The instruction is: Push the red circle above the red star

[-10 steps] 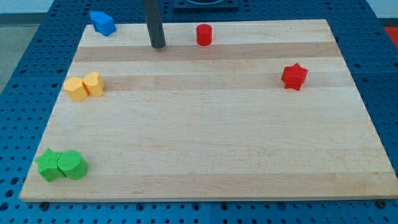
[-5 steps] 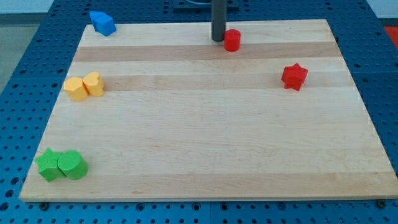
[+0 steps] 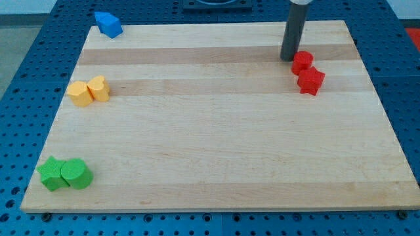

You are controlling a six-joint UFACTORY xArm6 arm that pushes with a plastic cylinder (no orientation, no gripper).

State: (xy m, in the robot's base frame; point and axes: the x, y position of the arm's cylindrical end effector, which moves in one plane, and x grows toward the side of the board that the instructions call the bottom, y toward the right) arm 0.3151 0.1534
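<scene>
The red circle (image 3: 302, 62) sits toward the far right of the wooden board (image 3: 216, 157), touching the red star (image 3: 311, 80), which lies just on its near-right side. The circle is thus on the star's far side, slightly to its left, with no gap showing between the two.

My tip (image 3: 289, 58) rests on the board just left of the red circle, at the circle's far-left edge, close enough that it appears to touch it; whether there is a sliver of space between them cannot be told. The tool is a plain dark rod standing upright with nothing to open or close, and it has hold of nothing; it only bears against the side of the circle.

The other blocks are all well apart from this pair, on the left half of the board. A blue block (image 3: 107, 23), its shape hard to make out, lies at the far left corner, right at the board's edge. Two yellow blocks sit touching each other at the left edge, around mid-depth: one yellow block (image 3: 80, 94) to the left and another yellow block (image 3: 99, 87) just right of it. At the near left corner a green star (image 3: 50, 174) and a green circle (image 3: 76, 174) sit pressed together, star on the left.

The board lies on a blue perforated table (image 3: 26, 78).
</scene>
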